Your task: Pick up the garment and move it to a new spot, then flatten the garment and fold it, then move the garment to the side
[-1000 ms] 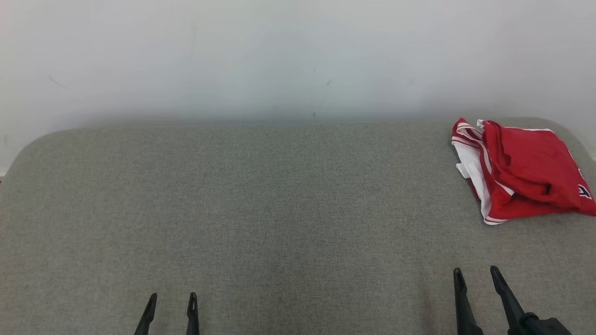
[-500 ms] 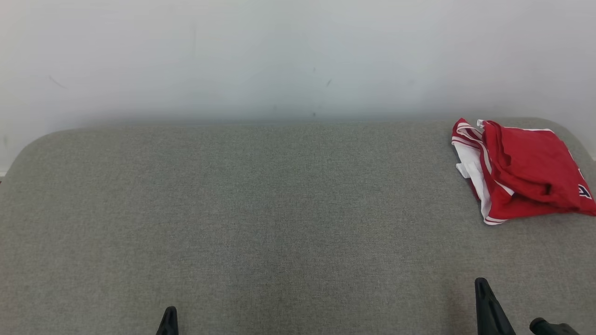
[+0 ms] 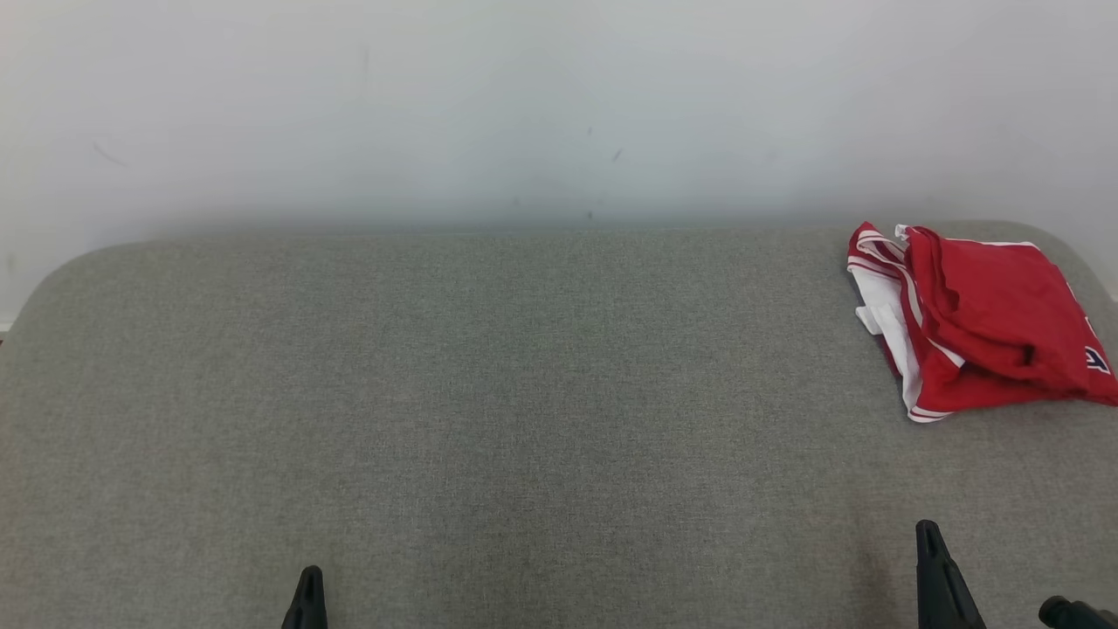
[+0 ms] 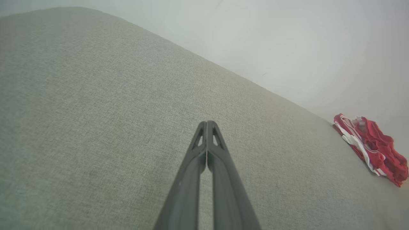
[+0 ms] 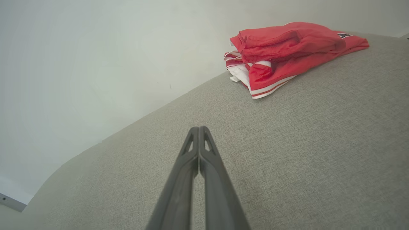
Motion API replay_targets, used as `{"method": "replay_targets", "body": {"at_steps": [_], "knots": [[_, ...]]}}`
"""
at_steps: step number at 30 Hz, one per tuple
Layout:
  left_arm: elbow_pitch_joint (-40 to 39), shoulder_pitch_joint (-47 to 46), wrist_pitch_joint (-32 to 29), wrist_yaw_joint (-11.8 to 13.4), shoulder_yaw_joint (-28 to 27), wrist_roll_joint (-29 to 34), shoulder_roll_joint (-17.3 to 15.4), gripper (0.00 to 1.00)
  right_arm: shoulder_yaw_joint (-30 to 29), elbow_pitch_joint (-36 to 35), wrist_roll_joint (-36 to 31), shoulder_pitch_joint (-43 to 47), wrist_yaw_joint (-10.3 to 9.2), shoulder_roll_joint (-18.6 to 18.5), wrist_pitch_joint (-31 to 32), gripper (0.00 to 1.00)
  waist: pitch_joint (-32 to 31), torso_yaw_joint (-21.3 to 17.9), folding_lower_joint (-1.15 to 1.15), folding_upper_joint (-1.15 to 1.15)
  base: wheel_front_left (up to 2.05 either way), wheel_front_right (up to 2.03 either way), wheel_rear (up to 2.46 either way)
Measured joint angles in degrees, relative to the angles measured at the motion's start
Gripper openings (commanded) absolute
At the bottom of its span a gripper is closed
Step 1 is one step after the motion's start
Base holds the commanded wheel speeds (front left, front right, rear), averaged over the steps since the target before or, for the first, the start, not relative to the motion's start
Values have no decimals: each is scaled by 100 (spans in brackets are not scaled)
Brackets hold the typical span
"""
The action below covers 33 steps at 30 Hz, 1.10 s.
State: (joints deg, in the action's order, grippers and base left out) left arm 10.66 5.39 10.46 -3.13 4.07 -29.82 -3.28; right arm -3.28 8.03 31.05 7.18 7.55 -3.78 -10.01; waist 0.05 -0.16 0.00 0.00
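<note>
One garment (image 3: 978, 323), two grippers, one grey fabric-covered surface (image 3: 524, 393) and one pale wall (image 3: 524, 105) behind it.

In the head view the garment lies at the upper right of the grey surface, close to its rounded far corner, and the right edge of the frame cuts it off. It is a loosely folded red bundle with white panels and red-and-white striped trim. Its long axis runs across the frame from left to right, dipping a little toward the right edge. The striped, white-lined end points to the left of the frame; the plain red end, with a small dark emblem, points right.

The left gripper (image 3: 306, 598) shows as a single dark tip at the bottom edge, left of centre. The right gripper (image 3: 939, 577) shows as a single dark tip at the lower right, below the garment and well apart from it. Neither touches the cloth.

The wrist views add what the head view leaves vague. The left wrist view has its two fingers pressed together along their length, tips meeting, nothing between them, with the garment small and flat at the far right. The right wrist view likewise has its fingers closed tip to tip on nothing, and it looks at the garment from low down at the upper right of the frame, so the stacked layers and the striped hem appear edge-on.
</note>
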Motion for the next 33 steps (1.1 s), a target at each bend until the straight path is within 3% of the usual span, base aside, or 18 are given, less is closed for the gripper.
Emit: {"method": "replay_targets", "body": {"at_steps": [17,33], "knots": [[41,-226,-305,-119,-7,-1647,-43,0,-118,-104,1649,-25,0,-58,354,0,0,3,0,0,0,0,0],[64,-447,-536,-197,-24,-2821,-62,0,-214,-156,2858,-122,0,-99,638,0,0,5,0,0,0,0,0]]}}
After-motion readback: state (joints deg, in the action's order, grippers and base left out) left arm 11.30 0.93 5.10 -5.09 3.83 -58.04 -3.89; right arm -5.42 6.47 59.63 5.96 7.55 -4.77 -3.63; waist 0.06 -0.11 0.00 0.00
